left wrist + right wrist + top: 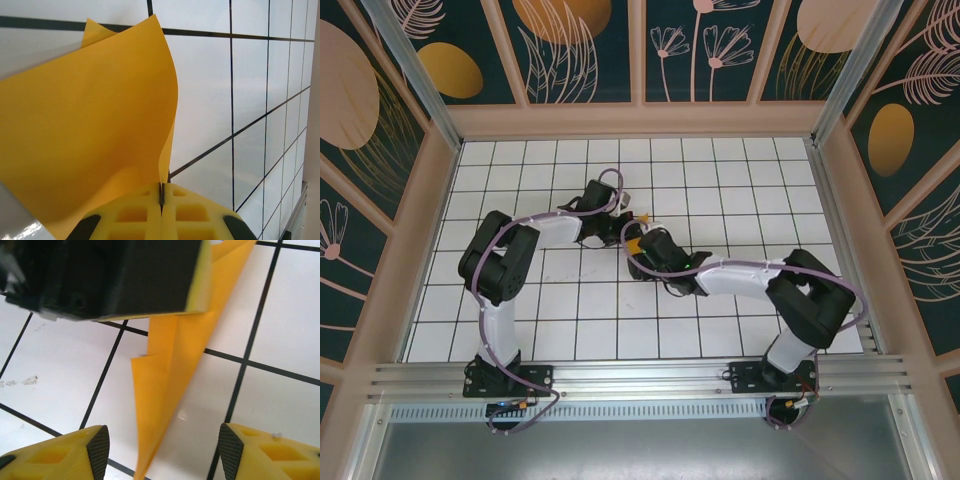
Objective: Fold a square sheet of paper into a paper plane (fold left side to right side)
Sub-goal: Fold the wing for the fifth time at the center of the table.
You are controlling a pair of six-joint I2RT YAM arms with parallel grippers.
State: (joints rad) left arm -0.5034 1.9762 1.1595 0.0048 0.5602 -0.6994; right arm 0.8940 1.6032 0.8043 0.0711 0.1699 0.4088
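The left tool (pixel 161 196) is clamped shut on the folded paper (pixel 85 130) near the middle of the table (pixel 215 100). The right tool (pixel 164 450) stands open astride its tip. Held at one end, the paper may sag and spoil the crease.

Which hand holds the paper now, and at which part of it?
The left hand is shut on the paper, pinching one edge of it. The right hand is open and holds nothing.

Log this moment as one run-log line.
left gripper: shut on paper | right gripper: open, astride paper | paper: folded layers, above gridded table
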